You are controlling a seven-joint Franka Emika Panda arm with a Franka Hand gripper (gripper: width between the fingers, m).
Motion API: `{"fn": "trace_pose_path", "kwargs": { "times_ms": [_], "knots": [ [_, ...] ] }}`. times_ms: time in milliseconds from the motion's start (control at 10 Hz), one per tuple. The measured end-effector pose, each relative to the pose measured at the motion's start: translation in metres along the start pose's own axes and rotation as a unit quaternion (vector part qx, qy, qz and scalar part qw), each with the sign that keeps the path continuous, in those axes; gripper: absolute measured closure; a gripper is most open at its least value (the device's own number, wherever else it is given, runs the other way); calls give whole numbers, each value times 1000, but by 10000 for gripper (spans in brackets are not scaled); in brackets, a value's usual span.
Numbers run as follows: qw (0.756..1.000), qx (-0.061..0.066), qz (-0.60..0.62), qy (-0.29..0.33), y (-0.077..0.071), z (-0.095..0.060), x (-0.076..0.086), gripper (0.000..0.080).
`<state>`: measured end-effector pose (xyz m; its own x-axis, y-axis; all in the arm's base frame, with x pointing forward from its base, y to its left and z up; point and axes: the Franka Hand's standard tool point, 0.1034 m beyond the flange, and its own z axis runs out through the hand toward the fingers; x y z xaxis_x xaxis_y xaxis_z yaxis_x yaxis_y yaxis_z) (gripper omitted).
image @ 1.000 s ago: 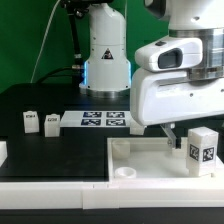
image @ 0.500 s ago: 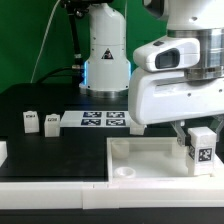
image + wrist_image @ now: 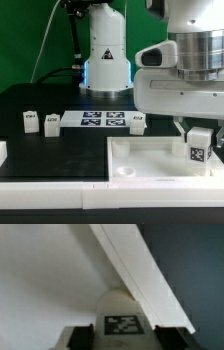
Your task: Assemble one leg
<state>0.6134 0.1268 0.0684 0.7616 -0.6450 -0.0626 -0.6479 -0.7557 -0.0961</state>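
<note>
Black table, green backdrop. At four o'clock, the gripper has its fingers closed on the leg, standing upright in the tray's corner socket, being turned to screw it in.

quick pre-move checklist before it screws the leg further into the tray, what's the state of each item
1. Grip: the gripper has a finger on each side of the leg - ok.
2. Leg upright, tag facing out in the exterior view - ok.
3. Leg in the tray, near its corner at the exterior view's right - ok.
4. Leg lined up with a corner socket: the leg stands in it - ok.
5. Leg already screwed fully in - cannot tell.
6. Spare legs and the marker board lie apart from the tray, out of the way - ok.
</note>
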Motion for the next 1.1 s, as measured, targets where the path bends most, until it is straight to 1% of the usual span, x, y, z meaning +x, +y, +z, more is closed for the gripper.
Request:
{"fn": "trace_pose_path", "kwargs": {
  "times_ms": [200,300,500,600,700,800,900,1000,1100],
  "knots": [
    [995,-2,103,4,-3,1,-3,508],
    [990,0,141,1,-3,1,-2,508],
    [990,1,144,2,-4,1,-3,506],
    [993,1,116,2,-4,1,-3,291],
    [997,1,83,2,-5,-1,-1,291],
    [999,-1,36,1,-6,-2,0,175],
    [999,-1,-36,2,-7,-4,0,158],
    [993,-3,-121,5,-8,-4,0,158],
    [980,-6,-200,6,-9,-4,-1,151]
  ]
}}
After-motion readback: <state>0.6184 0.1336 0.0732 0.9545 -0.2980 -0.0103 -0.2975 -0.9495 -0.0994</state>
